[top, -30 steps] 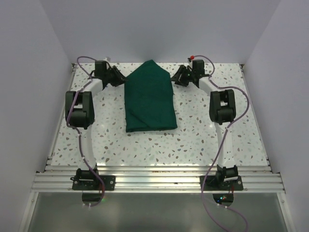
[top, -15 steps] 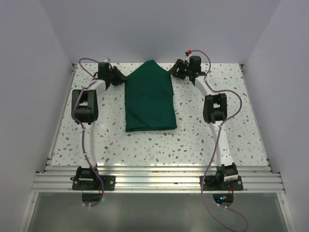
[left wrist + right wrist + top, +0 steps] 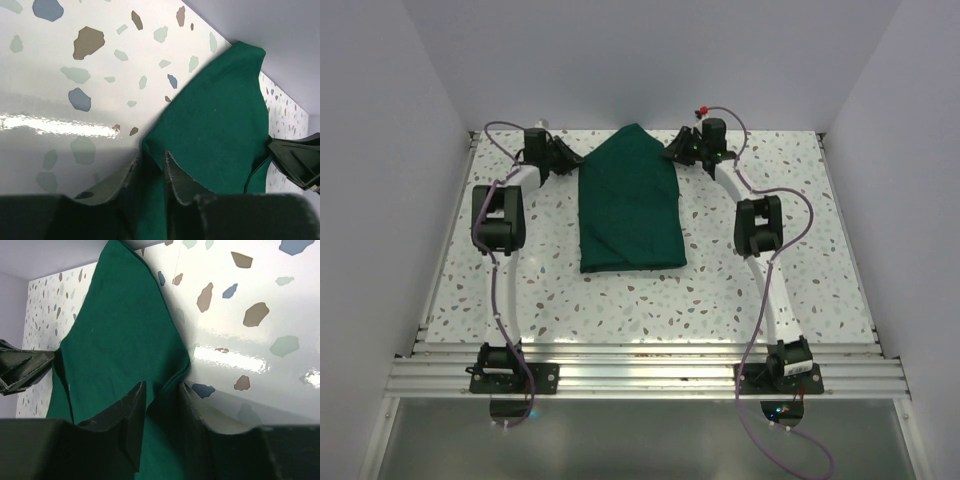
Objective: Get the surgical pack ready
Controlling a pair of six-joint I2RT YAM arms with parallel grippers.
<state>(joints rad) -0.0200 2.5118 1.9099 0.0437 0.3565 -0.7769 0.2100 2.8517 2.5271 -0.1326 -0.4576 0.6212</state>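
The pack (image 3: 630,215) lies flat in the middle of the bench (image 3: 790,290), its near edge straight and its far end folded to a point. We judge that folding this far end is the step in hand. The left pincer (image 3: 151,159) and the right pincer (image 3: 164,389) each stand astride a slanted far edge. Whether they pinch it, we cannot tell. Next, both must lift evenly. What the cloth covers is hidden.

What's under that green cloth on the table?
Only the speckled table shows around the green cloth. It is folded over itself, so its own lower layers lie beneath. Whether anything else is under it cannot be seen.
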